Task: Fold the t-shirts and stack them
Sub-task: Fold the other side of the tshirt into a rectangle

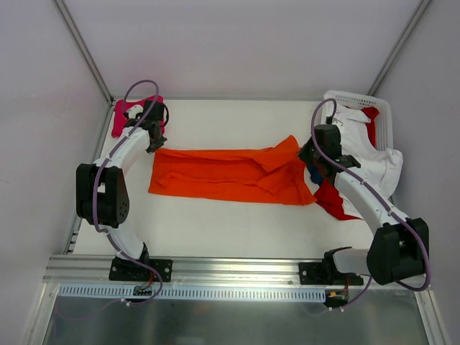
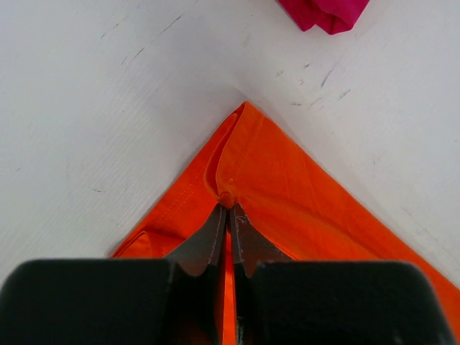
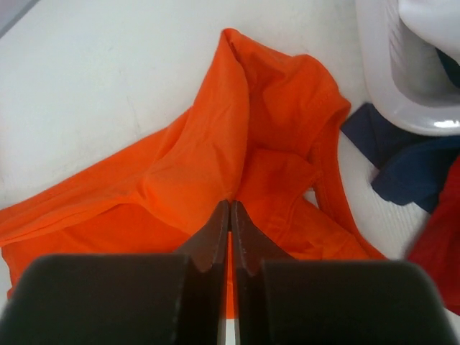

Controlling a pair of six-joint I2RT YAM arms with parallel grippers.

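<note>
1. A bright orange cloth t-shirt (image 1: 230, 176) lies lengthwise across the middle of the white desk (image 1: 215, 230). It is spread in a long band, flat at its left end and bunched into folds at its right end.
2. The left end effector (image 2: 228, 208) sits at the left far corner of this garment. Its two fingers are pressed together, and a small pucker of orange fabric is pinched at their tips.
3. The right end effector (image 3: 230, 208) sits at the opposite, rumpled end. Its fingers are likewise closed against each other, clamped on a raised fold of the orange fabric.
4. A magenta-pink cloth t-shirt (image 1: 122, 118) rests crumpled at the far left corner of the desk, just beyond the left end effector and apart from the orange garment.
5. A white plastic slotted basket (image 1: 359, 98) stands at the far right corner.
6. A white cloth t-shirt (image 1: 374, 154) spills over the basket's near rim onto the desk.
7. A dark blue cloth t-shirt (image 3: 402, 165) lies on the desk beside the basket, close to the orange collar end.
8. A red cloth t-shirt (image 1: 334, 201) lies next to it, partly hidden by the right arm. More red fabric shows inside the basket.
</note>
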